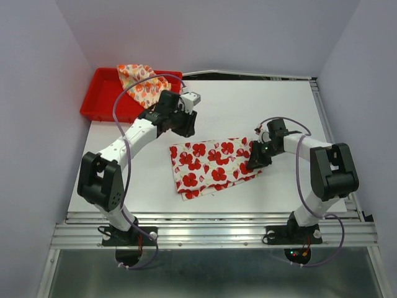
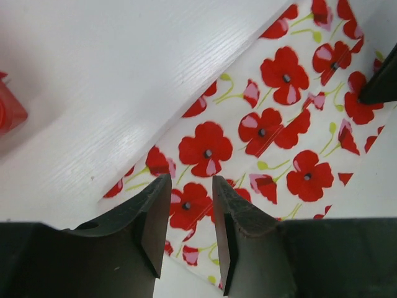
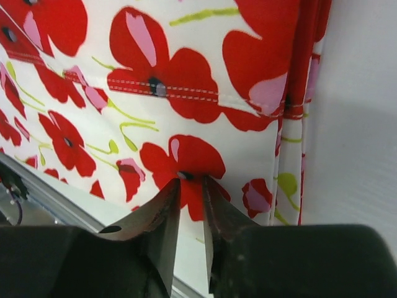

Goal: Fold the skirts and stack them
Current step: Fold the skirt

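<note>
Skirts apart: flowered skirt (image 1: 214, 164) lies flat near the middle of the table (image 1: 279, 105), folded, with layered edges showing along its right side in the right wrist view. Cream skirt (image 1: 138, 81) sits bunched in the red tray (image 1: 99, 99) at the far left corner. Left gripper (image 2: 189, 183) is over the flowered skirt's far left corner, jaws clearly apart, nothing between them; printed cloth shows through the gap. Right gripper (image 3: 191, 181) is at the skirt's right edge, tips down at the cloth, jaws parted by a narrow slit; no fold seen caught in it. Whether either gripper touches the cloth is unclear.
</note>
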`<state>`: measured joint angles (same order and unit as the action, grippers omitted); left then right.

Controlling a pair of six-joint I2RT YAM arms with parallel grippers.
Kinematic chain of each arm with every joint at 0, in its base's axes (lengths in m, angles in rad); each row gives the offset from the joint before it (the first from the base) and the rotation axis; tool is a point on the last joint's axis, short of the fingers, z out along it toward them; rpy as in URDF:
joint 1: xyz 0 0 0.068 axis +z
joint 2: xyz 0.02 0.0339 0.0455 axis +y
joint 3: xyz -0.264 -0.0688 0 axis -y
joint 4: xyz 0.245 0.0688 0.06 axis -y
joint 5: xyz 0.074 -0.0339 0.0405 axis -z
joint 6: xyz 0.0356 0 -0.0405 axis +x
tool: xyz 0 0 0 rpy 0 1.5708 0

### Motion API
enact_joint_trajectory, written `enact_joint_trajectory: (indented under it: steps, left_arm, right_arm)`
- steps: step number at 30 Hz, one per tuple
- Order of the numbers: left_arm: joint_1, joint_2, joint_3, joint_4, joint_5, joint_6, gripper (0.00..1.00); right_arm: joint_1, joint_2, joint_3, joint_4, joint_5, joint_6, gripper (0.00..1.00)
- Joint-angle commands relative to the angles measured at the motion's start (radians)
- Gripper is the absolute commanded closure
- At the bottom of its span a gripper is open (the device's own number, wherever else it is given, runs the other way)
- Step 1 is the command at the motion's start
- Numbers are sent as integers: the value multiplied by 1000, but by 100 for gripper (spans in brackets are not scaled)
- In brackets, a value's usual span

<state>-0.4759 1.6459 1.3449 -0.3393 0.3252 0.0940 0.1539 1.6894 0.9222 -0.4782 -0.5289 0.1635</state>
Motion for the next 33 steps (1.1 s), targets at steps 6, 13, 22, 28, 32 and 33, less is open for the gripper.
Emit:
enact_joint_trajectory:
  steps: [6,13,22,28,32,33]
  left_arm:
    - [206,-57,-193,-221,55,19,47]
    - [303,-23,-285,-153,43,-56,44]
    - [281,97,-332,45,256,-88,43]
    - [159,184,-242,129,244,-137,48]
    - [77,326,-54,129,212,-152,52]
    - [63,360,47,117,212,-152,54]
  right_arm:
    - [-7,-108,156,-181,-74,-82,52]
    - [-7,-51,328,-166,29,-145,40]
    - [-42,65,523,-161,133,-183,33]
    - [-109,122,628,-162,142,-235,32]
    - [-157,182,696,-163,127,-249,31]
    - [-157,193,713,-163,119,-263,30]
